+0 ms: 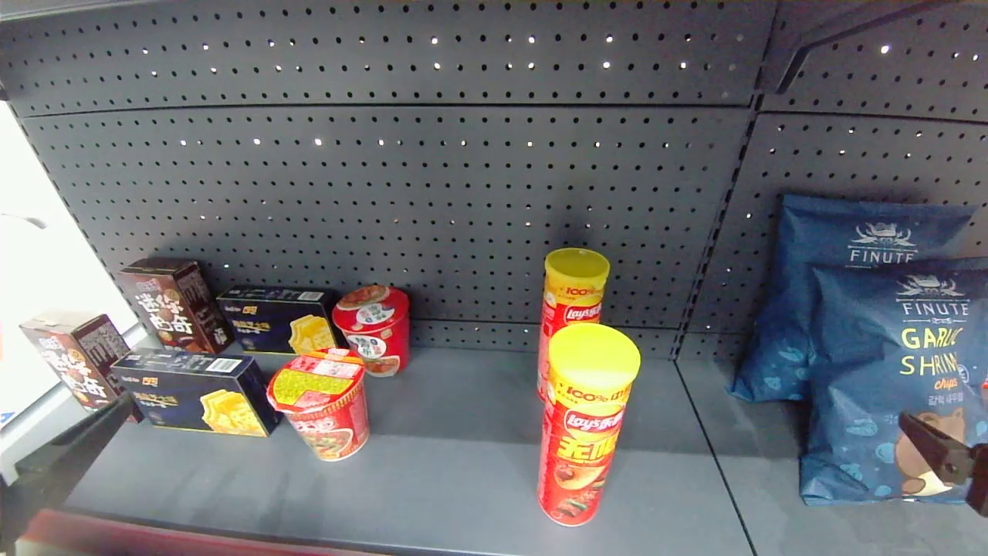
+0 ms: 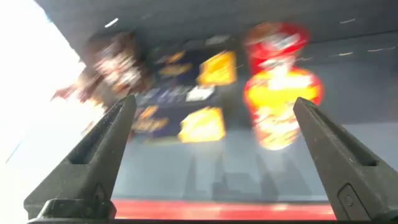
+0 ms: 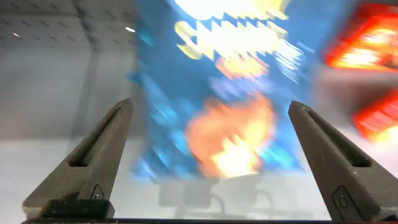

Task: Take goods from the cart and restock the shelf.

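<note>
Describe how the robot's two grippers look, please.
The left gripper and the right gripper look alike: two matte black, wedge-shaped fingers tapering towards the tips, each with a small round mark near its base.

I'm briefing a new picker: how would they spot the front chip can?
On the grey shelf, near its middle, two red cans with yellow lids stand in file. The front can is nearer the shelf's edge than the rear can.

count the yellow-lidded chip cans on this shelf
2. The front chip can stands upright in the middle of the shelf. The rear chip can stands upright just behind it, near the pegboard. Another could be hidden behind them.
</note>
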